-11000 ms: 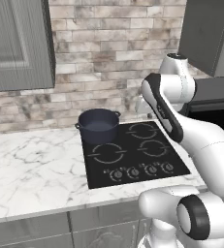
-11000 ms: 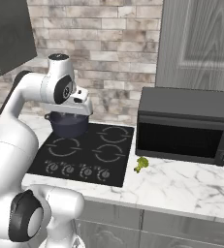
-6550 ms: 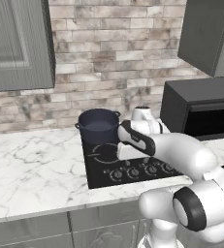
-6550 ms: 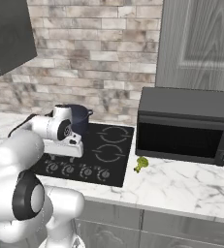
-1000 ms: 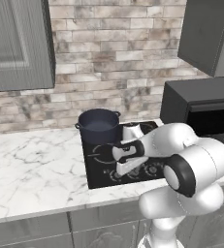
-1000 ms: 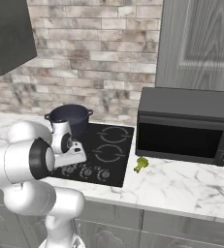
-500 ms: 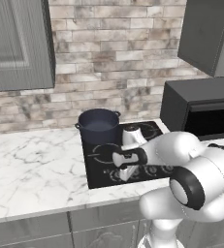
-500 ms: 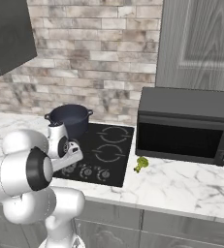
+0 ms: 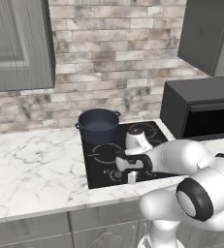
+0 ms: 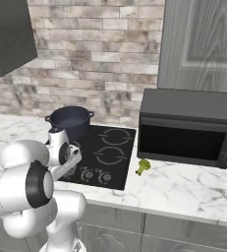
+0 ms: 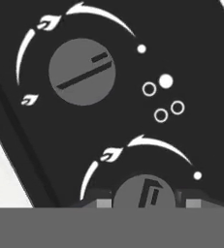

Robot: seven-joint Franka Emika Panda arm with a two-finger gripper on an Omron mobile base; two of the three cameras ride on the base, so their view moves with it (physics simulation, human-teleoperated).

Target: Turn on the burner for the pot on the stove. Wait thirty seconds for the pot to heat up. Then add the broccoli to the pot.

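Since a second ago we see the white arm sink lower over the front of the flat black glass stove (image 9: 108,155), and its hand (image 11: 144,203) now sits right at the row of small round grey knobs. In the hand view the two dark fingertips (image 11: 103,202) stand on either side of one grey knob (image 11: 144,193), narrowly set and touching or nearly touching its edge; we cannot tell whether they truly clamp it. A second grey knob (image 11: 82,71) lies just beyond it on the stove, with white flame marks arcing around each.

The round dark blue-grey pot (image 9: 99,125) stands on the stove's rear burner farthest from the black microwave (image 10: 187,127), well apart from the hand. The small green broccoli floret (image 10: 143,167) lies on the white marble table (image 10: 184,189), just beside the stove's edge and in front of the microwave.
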